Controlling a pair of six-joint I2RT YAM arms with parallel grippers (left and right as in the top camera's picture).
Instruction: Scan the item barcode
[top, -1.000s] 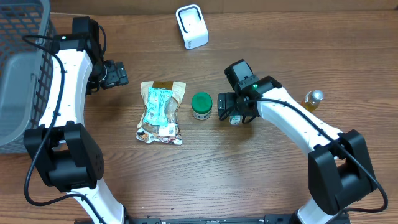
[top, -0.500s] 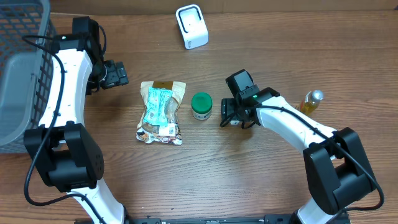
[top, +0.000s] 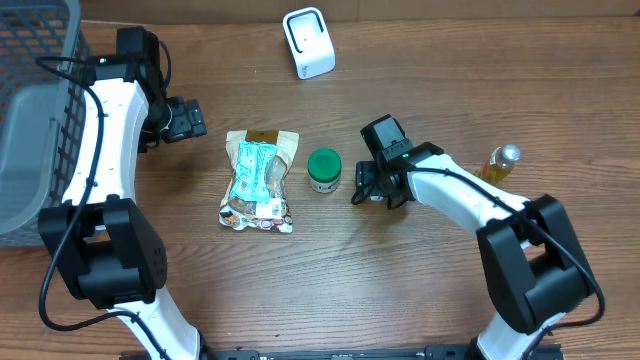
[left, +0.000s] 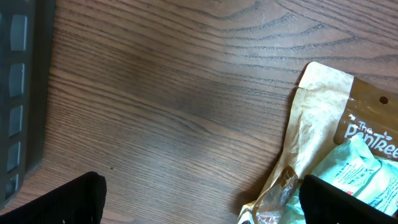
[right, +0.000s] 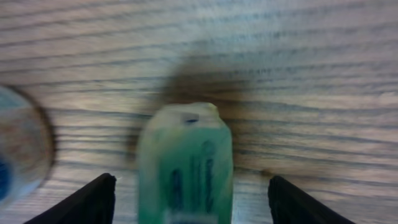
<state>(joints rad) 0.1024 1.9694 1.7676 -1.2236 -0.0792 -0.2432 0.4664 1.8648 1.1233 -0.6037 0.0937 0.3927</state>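
Looking from the largest thing down: the wooden table (top: 400, 290) carries everything, and the grey basket (top: 30, 120) sits at its far left edge. My left gripper (left: 202, 186) hangs beside that basket with its 2 fingers spread wide and nothing between them, over bare wood next to the top edge of the snack bag (top: 258, 180). The bag lies flat near the middle of the table. The white scanner (top: 308, 42) stands well apart at the far edge. A green-lidded jar (top: 323, 170) sits just right of the bag, and a small bottle (top: 503, 160) stands farther right.

The smallest item is the green-and-white pack (right: 185, 162). It lies on the table just right of the jar, under my right gripper (right: 191, 190). In my right wrist view its long axis runs in line with my fingers, its rounded end pointing away from the wrist. The view is blurred, so I can read no print or barcode. My right jaws stand apart astride it, with wood showing on both sides; they are not clenched on it.

Compared with 1 second ago, my right wrist has come down over the pack, hiding it from overhead, and the jaws have narrowed. The left arm, bag, jar, scanner and bottle have not moved.
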